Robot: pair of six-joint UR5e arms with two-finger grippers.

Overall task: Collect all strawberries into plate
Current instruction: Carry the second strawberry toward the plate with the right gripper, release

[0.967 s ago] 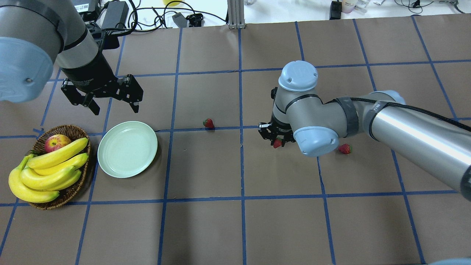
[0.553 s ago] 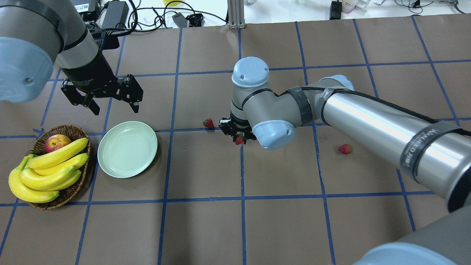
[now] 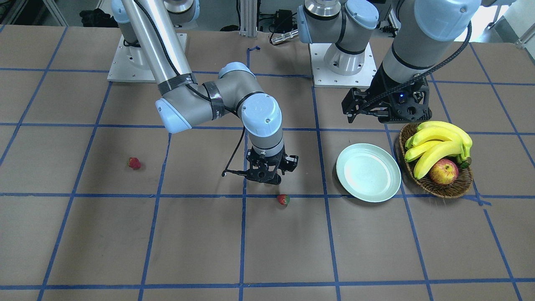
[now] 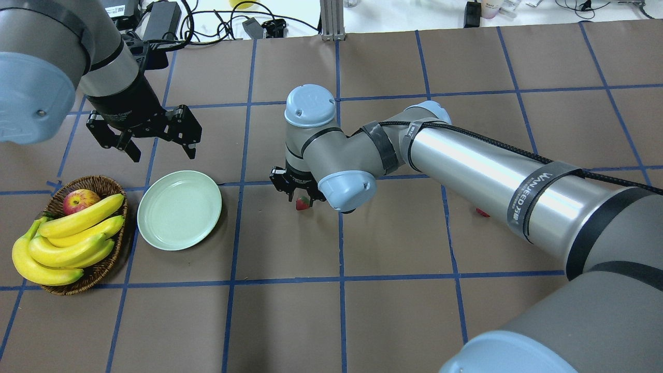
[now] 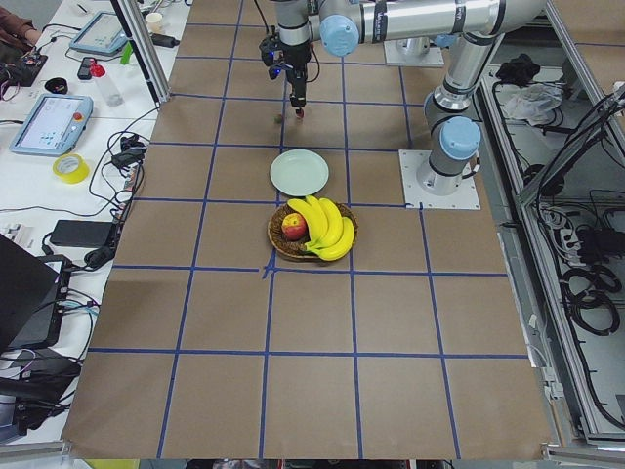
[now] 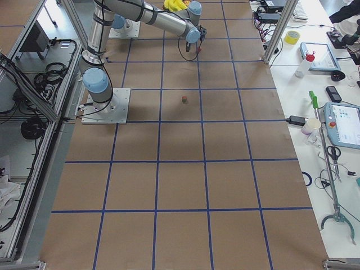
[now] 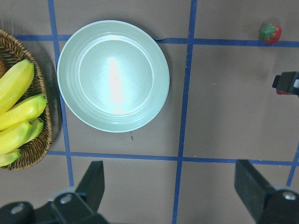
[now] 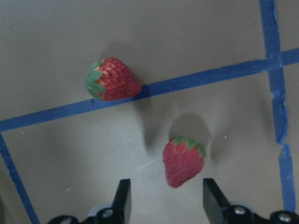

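My right gripper (image 4: 298,194) is opening just above a small red strawberry (image 4: 302,203); the berry also shows ahead of the fingertips in the right wrist view (image 8: 183,161). A second strawberry (image 8: 112,79) lies on a blue tape line right beside it (image 3: 283,199). A third strawberry (image 3: 133,163) lies far off on my right side. The pale green plate (image 4: 179,210) is empty, left of the right gripper. My left gripper (image 4: 161,151) hangs open and empty above the plate's far edge.
A wicker basket (image 4: 105,182) with bananas (image 4: 72,233) and an apple (image 4: 80,201) stands just left of the plate. Cables and power bricks (image 4: 160,20) lie beyond the table's far edge. The right arm (image 4: 492,171) spans the table's middle.
My right arm has swept left across the table, carrying the strawberry toward the plate, and now sits over the strawberry on the tape line. The left arm has not moved.
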